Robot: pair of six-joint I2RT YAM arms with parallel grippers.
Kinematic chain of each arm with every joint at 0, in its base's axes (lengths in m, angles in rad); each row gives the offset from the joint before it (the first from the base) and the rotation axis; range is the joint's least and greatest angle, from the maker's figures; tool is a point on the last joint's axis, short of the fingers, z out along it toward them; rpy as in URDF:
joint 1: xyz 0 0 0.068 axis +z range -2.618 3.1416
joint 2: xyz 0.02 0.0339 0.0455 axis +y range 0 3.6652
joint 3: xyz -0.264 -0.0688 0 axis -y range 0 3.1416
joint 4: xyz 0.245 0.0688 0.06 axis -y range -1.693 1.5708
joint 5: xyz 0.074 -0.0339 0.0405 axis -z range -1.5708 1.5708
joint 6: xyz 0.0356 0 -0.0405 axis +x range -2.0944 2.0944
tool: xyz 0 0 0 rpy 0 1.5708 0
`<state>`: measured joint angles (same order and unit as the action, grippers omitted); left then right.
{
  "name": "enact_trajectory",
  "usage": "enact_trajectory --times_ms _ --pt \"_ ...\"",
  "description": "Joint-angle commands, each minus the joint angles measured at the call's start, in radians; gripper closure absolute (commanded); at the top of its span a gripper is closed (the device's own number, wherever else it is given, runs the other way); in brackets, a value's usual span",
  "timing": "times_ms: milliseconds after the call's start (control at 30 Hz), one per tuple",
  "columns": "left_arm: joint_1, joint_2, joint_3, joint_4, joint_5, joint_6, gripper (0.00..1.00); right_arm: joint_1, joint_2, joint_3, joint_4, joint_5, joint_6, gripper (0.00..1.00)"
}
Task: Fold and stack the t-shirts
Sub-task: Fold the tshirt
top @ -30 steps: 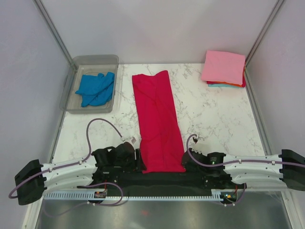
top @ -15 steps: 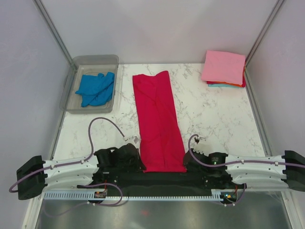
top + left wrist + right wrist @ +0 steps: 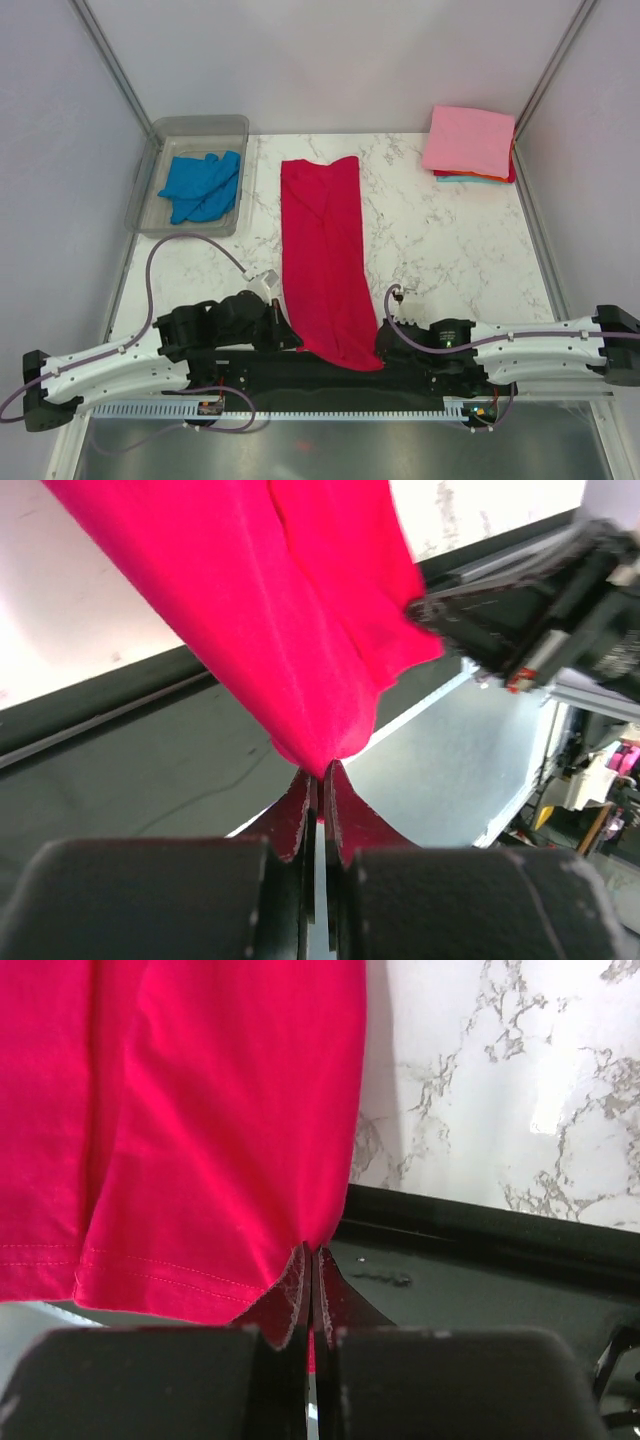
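- Since 1 second ago, the left gripper (image 3: 291, 342) has shut on the near-left corner of the crimson t-shirt (image 3: 322, 250). Its arm has risen, and the shirt's near hem has drawn in narrower.
- In the left wrist view the left gripper (image 3: 320, 776) has its jaws pressed almost together, pinching a gathered tip of the red cloth (image 3: 300, 610).
- The right gripper (image 3: 381, 346) is likewise clamped tight, gripping the near-right corner just above the stitched hem (image 3: 312, 1256).
- The crimson t-shirt lies on the marble table (image 3: 450, 250) as 1 long strip. Its long axis runs from the near edge toward the far wall, with the far end leaning slightly left.
- At far left, a clear tub (image 3: 141, 200) holds the crumpled blue t-shirt (image 3: 203, 185).
- In the far-right corner sits a folded stack with the pink t-shirt (image 3: 468, 140) on top and orange and teal edges showing beneath.
- Both the tub and the stack are well apart from the strip.
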<state>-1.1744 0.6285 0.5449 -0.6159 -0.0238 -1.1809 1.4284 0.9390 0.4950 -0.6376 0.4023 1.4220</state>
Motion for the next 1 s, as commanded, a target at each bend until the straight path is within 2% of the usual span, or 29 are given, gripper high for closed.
enact_trajectory --times_ms 0,100,167,300,333,400,433,567,700,833,967 --pt "-0.01 -0.036 0.033 -0.12 -0.043 -0.028 0.98 0.026 0.006 0.082 -0.051 0.09 0.037 1.0" --pt "-0.008 -0.038 0.079 -0.182 -0.131 0.016 0.98 0.023 0.023 0.146 -0.063 0.164 0.006 1.0" --pt "-0.004 -0.015 0.119 -0.208 -0.192 0.056 0.98 -0.025 0.058 0.197 -0.063 0.194 -0.072 1.0" --pt "0.036 0.095 0.214 -0.211 -0.242 0.189 0.98 -0.155 0.185 0.333 -0.051 0.175 -0.222 1.0" --pt "0.054 0.164 0.236 -0.206 -0.237 0.225 0.98 -0.213 0.198 0.349 -0.033 0.158 -0.286 1.0" --pt "0.132 0.232 0.294 -0.179 -0.216 0.341 0.98 -0.275 0.225 0.382 0.008 0.132 -0.348 1.0" --pt "0.216 0.287 0.326 -0.17 -0.194 0.383 0.98 -0.334 0.234 0.393 0.022 0.119 -0.374 1.0" --pt "0.431 0.385 0.384 -0.084 -0.012 0.535 0.98 -0.469 0.306 0.496 0.061 0.041 -0.533 1.0" --pt "0.541 0.509 0.478 -0.061 0.018 0.641 0.98 -0.575 0.427 0.589 0.082 -0.009 -0.633 1.0" --pt "0.642 0.649 0.57 -0.03 0.097 0.693 0.98 -0.684 0.521 0.651 0.118 -0.083 -0.698 1.0" --pt "0.703 0.76 0.63 -0.01 0.145 0.725 0.98 -0.743 0.604 0.714 0.151 -0.14 -0.742 1.0"
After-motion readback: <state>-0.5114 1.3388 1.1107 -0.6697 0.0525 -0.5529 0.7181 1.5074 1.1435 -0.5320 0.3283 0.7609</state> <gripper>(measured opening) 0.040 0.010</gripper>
